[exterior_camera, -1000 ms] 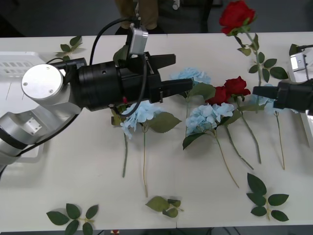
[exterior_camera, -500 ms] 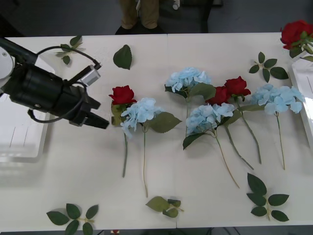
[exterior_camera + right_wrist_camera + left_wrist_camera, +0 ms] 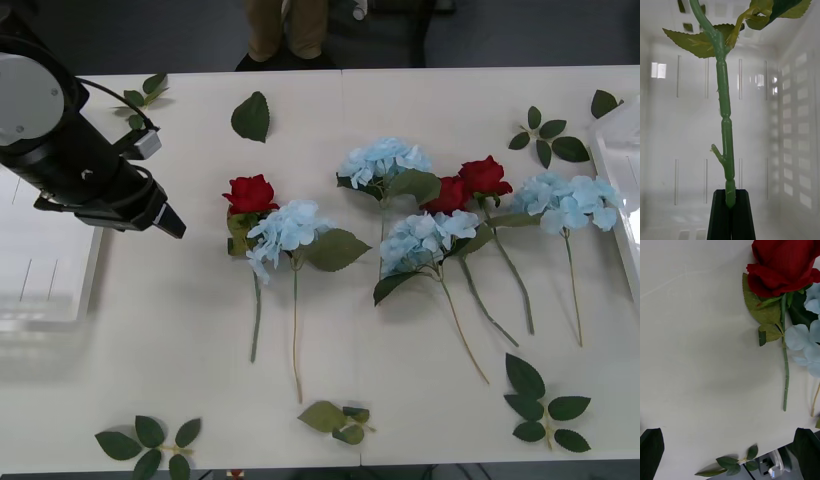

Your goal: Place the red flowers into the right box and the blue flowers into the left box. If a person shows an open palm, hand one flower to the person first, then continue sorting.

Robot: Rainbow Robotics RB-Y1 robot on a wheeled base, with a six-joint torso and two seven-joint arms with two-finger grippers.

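Note:
My right gripper (image 3: 730, 204) is shut on the green stem of a red flower (image 3: 724, 123), inside the white right box (image 3: 790, 157); the flower's head is out of view. My left gripper (image 3: 170, 222) hangs open over the table, left of a red flower (image 3: 250, 192) that the left wrist view shows close up as a red flower (image 3: 784, 266). Two more red flowers (image 3: 485, 175) lie among several blue flowers (image 3: 290, 225) across the middle. The left box (image 3: 40, 290) sits at the far left, and the right box's rim (image 3: 618, 150) shows at the right edge. The open palm is out of view.
Loose green leaf sprigs (image 3: 150, 440) lie along the near edge, with others (image 3: 545, 405) at the near right and a single leaf (image 3: 251, 115) at the back. Bare table runs between the left box and the flowers.
My left arm has drawn back from over the flowers to the left side. My right arm has carried its red flower rightwards out of the front view.

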